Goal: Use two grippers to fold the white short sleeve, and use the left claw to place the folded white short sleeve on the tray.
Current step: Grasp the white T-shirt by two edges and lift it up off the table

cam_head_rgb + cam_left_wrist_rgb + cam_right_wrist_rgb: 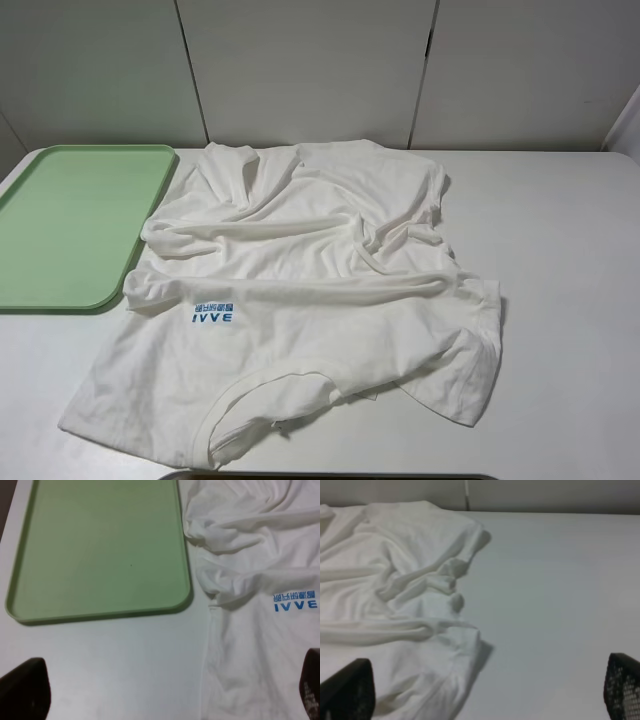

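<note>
White tabletop [570, 300], pale panels behind. The shirt [300, 290] lies crumpled mid-tabletop, one edge just beside the tray [60, 220] at the far-left corner. Spread wide and empty: left gripper [167, 690], right gripper [485, 692]. Thin, floppy cloth, so I'd pinch hem and shoulder corners.

We judge this a laboratory test bench: a smooth white table [560, 300], backed at twelve o'clock by plain pale wall panels [300, 70] joined at dark seams [190, 70], all evenly lit indoors.

Soft even light, faint shadows (wrist views blurry).
</note>
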